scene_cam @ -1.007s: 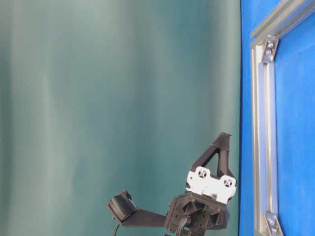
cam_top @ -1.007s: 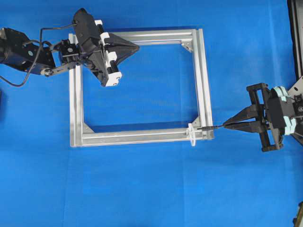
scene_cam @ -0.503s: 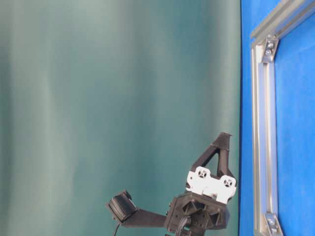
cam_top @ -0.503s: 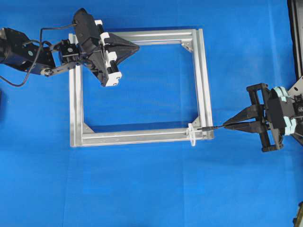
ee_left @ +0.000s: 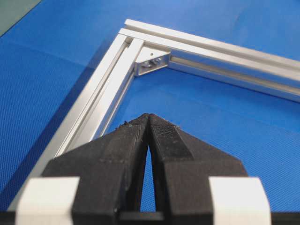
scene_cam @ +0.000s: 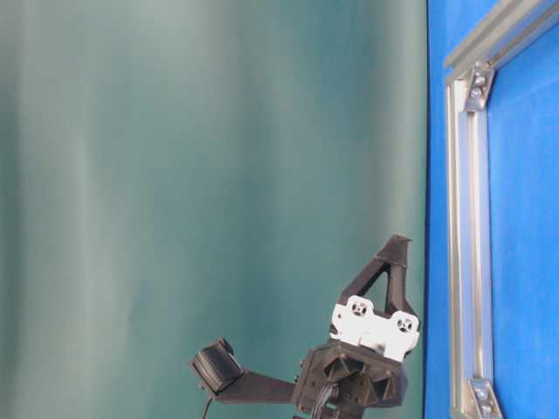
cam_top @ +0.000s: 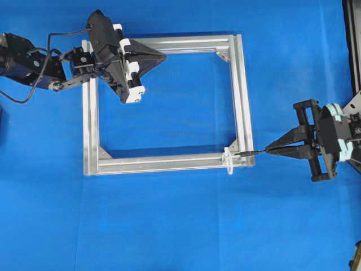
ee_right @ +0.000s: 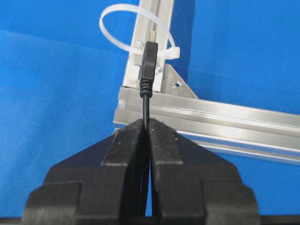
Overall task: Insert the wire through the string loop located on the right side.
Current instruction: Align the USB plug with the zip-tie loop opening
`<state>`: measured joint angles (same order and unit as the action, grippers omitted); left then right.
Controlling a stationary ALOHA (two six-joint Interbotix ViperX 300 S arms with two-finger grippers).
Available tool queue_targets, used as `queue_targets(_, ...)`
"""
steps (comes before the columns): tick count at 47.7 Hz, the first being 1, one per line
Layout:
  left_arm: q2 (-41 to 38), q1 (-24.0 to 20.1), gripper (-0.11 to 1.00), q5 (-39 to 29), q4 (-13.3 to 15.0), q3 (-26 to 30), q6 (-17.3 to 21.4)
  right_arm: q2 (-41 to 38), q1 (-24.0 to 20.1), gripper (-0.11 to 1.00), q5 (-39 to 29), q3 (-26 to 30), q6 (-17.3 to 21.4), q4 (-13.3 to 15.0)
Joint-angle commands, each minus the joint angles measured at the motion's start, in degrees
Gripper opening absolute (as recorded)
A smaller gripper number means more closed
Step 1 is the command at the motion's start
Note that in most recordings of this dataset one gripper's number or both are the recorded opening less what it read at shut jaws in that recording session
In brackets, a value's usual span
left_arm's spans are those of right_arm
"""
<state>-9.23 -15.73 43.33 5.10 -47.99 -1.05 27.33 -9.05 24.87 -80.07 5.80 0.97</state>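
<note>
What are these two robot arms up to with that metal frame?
The right tool is shut on a thin black wire and points its plug tip at a small white string loop tied to the silver frame at its near right corner. In the right wrist view the plug sits just in front of the loop; I cannot tell whether it has entered. The left tool is shut with nothing in it, hovering above the frame's far left corner.

**Wire tip just short of the loop**

Thin black wire (ee_right: 146, 104) with dark cylindrical plug, pinched in the closed right tool (ee_right: 146, 129), pointing straight at the frame's corner. Whitish translucent string loop (ee_right: 123, 26) standing open beyond the plug tip, tied onto the silver frame rail (ee_right: 154, 23); plug not yet through.
</note>
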Motion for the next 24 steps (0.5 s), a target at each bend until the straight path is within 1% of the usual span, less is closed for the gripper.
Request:
queue_targets(1,1.8,0.1,0.0,0.5,-0.2,0.5,0.1,-1.2,-0.1,-0.04,1.8,1.2,-0.1,0.0)
queue_targets(15,1.8,0.1,0.0,0.4,-0.2,0.4,0.1,-9.6,-0.1,-0.04,6.9,4.9,0.0,0.0)
queue_targets(24,1.8,0.1,0.0,0.4,-0.2,0.4,0.0,-14.9,-0.2,-0.04,7.8,9.1,-0.1,0.1)
